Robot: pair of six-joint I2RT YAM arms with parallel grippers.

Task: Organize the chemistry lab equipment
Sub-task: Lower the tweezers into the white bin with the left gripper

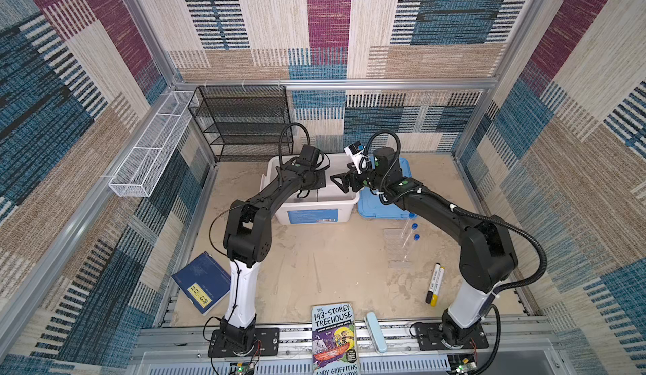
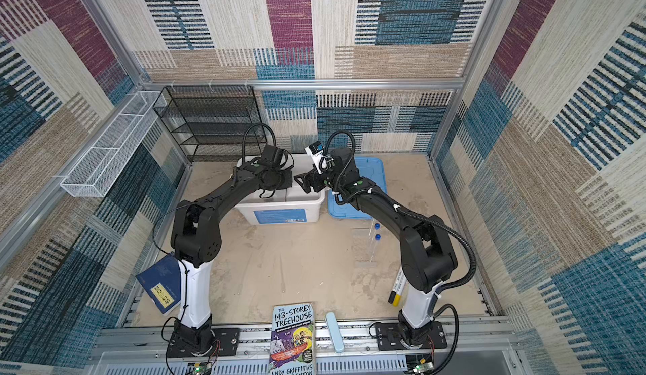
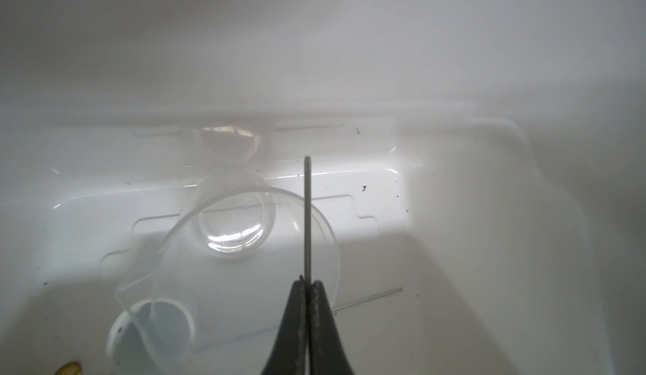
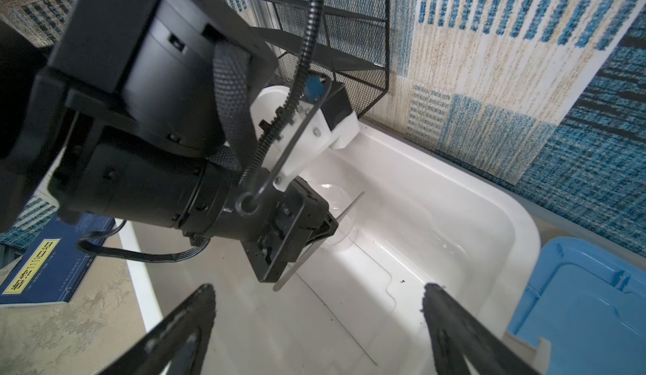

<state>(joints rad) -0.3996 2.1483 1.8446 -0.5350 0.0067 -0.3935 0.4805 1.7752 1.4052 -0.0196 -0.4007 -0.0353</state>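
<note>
The left hand is pinched fully shut on the metal tweezers, low inside the white plastic bin. The tweezers' long axis runs straight out from the fingertips, so this wrist view shows them edge-on as a thin grey blade. The right wrist view shows the same piece as a flat, silvery strip slanting up out of the hand. Directly under the blade lies the clear round flask, upright on the bin floor, its curved glass wall and ringed mouth glinting. A small grey dish sits beside it, and a thin grey rod lies flat just past the fingers. A release here would probably drop thin metal onto smooth, rounded glass, so shifting sideways toward bare floor looks kinder. The right hand hangs over the bin's near side, spread wide and holding nothing, with the blue lid next to the bin. The three blue-capped clear tubes wait on the sandy bench by the clear rack, nearer the right arm.
</note>
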